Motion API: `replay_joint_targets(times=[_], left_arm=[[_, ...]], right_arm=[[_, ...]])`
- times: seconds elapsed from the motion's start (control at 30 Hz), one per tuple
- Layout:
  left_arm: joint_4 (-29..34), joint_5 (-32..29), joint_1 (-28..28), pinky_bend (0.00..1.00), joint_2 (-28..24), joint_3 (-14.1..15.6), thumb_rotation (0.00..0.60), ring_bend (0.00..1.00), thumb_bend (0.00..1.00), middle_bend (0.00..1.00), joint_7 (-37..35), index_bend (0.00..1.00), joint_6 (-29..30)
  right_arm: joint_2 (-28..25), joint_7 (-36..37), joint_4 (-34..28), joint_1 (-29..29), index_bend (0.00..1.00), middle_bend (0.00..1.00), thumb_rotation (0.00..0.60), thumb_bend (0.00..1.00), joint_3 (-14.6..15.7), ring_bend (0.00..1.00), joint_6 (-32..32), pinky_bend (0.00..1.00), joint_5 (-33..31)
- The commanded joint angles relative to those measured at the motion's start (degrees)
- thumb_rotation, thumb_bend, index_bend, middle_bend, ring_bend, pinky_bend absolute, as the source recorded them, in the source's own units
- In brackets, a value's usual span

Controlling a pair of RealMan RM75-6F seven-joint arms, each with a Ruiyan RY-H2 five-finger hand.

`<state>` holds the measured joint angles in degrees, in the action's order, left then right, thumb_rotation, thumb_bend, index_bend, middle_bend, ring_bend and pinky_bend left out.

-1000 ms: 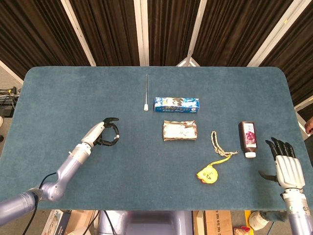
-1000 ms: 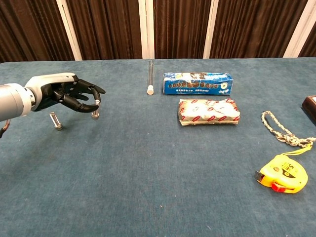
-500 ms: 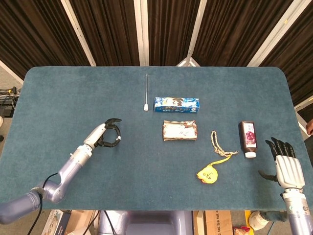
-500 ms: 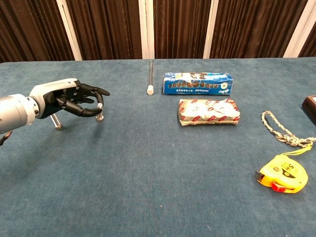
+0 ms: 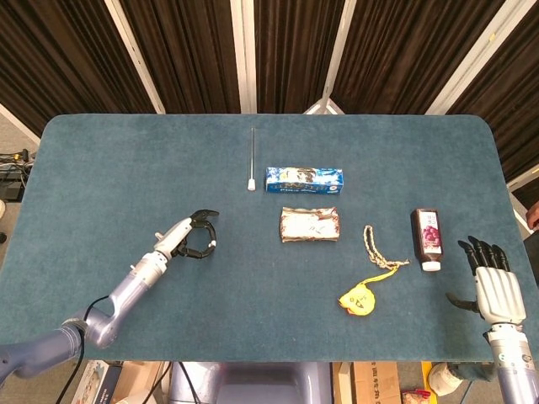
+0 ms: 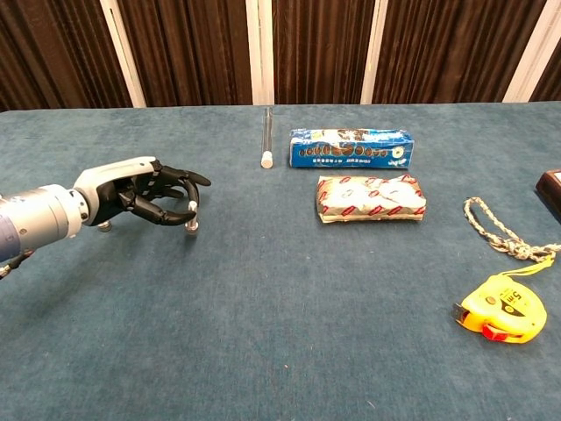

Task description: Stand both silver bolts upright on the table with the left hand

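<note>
My left hand hovers low over the left part of the table and pinches a small silver bolt between thumb and fingertip. The bolt stands roughly upright with its lower end at the cloth. In the head view this bolt is a pale speck at the fingertips. The second silver bolt lies behind the hand, mostly hidden by it. My right hand rests at the table's right front edge, fingers spread, holding nothing; the chest view does not show it.
A thin glass tube lies at the back centre. Beside it is a blue box, with a silver packet in front. To the right lie a rope, a yellow tape measure and a dark bottle.
My left hand has slid to the right and slightly nearer, carrying the pinched bolt along. The second bolt has stayed put and is now mostly covered by the hand. The right hand is unchanged.
</note>
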<state>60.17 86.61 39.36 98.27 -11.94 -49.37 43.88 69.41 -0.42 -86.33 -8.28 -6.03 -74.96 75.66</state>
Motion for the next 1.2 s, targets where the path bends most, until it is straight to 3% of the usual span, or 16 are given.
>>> replay_joint_targets(times=[0.03, 0.67, 1.2], left_arm=[[-0.4, 0.2, 0.2, 0.0, 0.3, 0.7, 0.6, 0.0, 0.54, 0.11, -0.7, 0.58, 0.6], [-3.0, 0.3, 1.6, 0.0, -0.1, 4.0, 0.6, 0.0, 0.52, 0.09, -4.3, 0.53, 1.8], [-2.2, -0.3, 2.2, 0.0, -1.3, 5.8, 0.6, 0.0, 0.51, 0.07, -2.6, 0.5, 2.4]], right_arm=[[0.0, 0.0, 0.0, 0.0, 0.15, 0.09, 0.6, 0.15, 0.0, 0.06, 0.0, 0.0, 0.0], [0.2, -0.3, 0.1, -0.1, 0.15, 0.09, 0.6, 0.15, 0.0, 0.06, 0.2, 0.0, -0.1], [0.0, 0.3, -0.2, -0.1, 0.15, 0.09, 0.6, 0.15, 0.0, 0.06, 0.2, 0.0, 0.0]])
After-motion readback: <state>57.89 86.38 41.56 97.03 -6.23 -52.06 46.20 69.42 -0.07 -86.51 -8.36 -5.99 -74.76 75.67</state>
